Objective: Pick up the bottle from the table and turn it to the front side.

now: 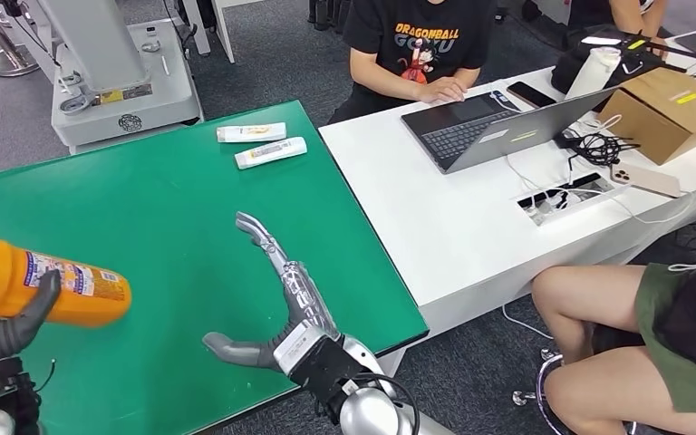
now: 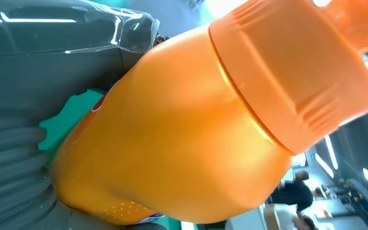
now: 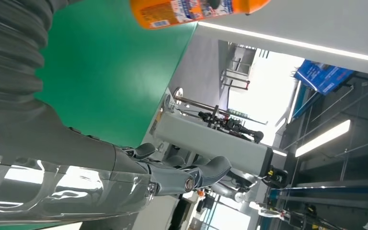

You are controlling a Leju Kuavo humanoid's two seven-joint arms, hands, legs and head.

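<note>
Held off the green tabletop [image 1: 172, 208] near its left front corner: a smooth orange plastic bottle with a ribbed orange cap and a printed label [image 1: 45, 281], lying roughly level in the left hand [image 1: 4, 331], dark fingers wrapped round its midsection. Long axis running across the green tabletop, flat base end toward the middle of it and toward the right hand [image 1: 276, 304]; cap end out past the left edge of the head view, seen close in the left wrist view. Label panel facing up and toward the camera. Probably stiff, glossy and somewhat slippery, weight unknown since contents cannot be seen; best gripped round the broad waist, clear of the cap. Right hand empty above the green tabletop's front edge, fingers spread and thumb out. Two small white tubes [image 1: 261, 145] lying at the green tabletop's far right corner.
</note>
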